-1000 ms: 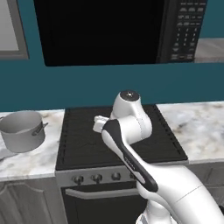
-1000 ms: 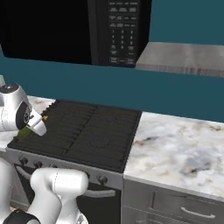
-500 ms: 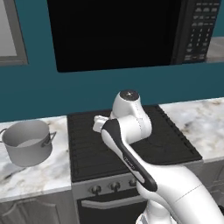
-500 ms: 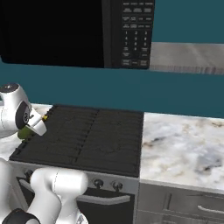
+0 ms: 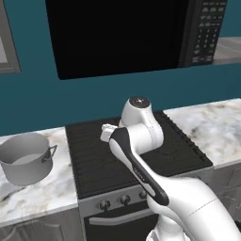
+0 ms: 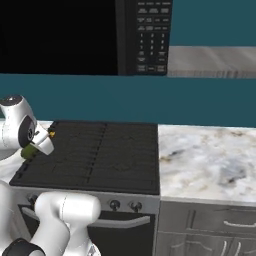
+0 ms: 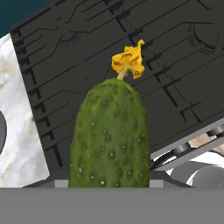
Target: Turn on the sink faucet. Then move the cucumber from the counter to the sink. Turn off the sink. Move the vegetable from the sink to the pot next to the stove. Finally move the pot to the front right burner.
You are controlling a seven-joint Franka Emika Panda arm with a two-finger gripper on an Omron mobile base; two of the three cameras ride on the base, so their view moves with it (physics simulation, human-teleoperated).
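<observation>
My gripper [image 7: 109, 179] is shut on the cucumber [image 7: 111, 135], a stubby dark-green oblong with a yellow dried flower at its tip. In the right base view the gripper [image 6: 37, 146] hangs over the left side of the black stove [image 6: 100, 155], and the green cucumber [image 6: 28, 151] pokes out below the hand. The light-grey pot [image 5: 26, 157] stands on the marble counter [image 5: 42, 197] just left of the stove [image 5: 94, 160], apart from the gripper. The sink and its faucet are out of view.
A black microwave [image 5: 117, 33] hangs over the stove. More marble counter [image 6: 210, 160] runs to the right of the stove. Silver knobs [image 6: 122, 205] line the stove front above the oven door.
The whole picture has shifted right in both base views, so the base has driven left. The pot now sits closer in. The arm keeps its pose with the cucumber in its grip.
</observation>
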